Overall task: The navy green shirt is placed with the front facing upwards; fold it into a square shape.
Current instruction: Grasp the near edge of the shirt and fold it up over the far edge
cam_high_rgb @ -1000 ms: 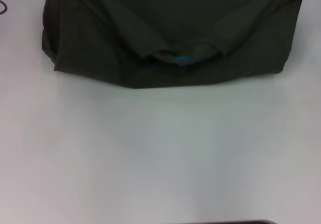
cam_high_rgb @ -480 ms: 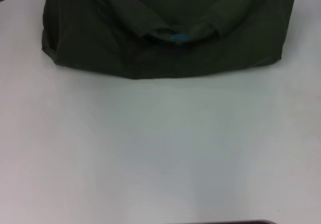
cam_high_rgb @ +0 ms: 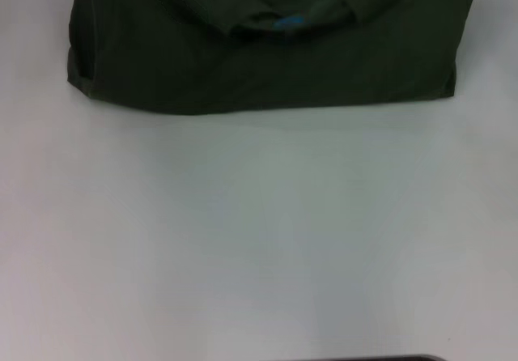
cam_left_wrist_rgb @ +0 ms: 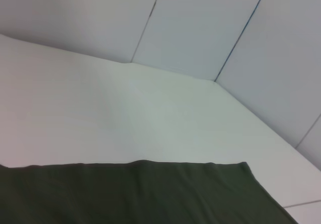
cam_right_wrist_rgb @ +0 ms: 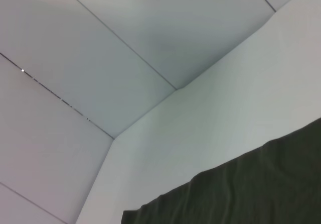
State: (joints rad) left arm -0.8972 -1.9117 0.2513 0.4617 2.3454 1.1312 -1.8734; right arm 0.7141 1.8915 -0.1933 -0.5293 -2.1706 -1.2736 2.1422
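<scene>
One shirt (cam_high_rgb: pixel 267 61) folded, collar up, at far edge of desk (cam_high_rgb: pixel 259 239) | both arms' jaws unseen, can't tell.

My three cameras
My head looks down at the counter (cam_high_rgb: pixel 259 239); both wrists look low across it toward walls; all share the navy green shirt (cam_high_rgb: pixel 267 61).

surface: white table (cam_high_rgb: pixel 259 239) | on it: navy green shirt (cam_high_rgb: pixel 267 61), folded, flat at far edge | blue tag (cam_high_rgb: pixel 289 23) at collar | near side bare
</scene>
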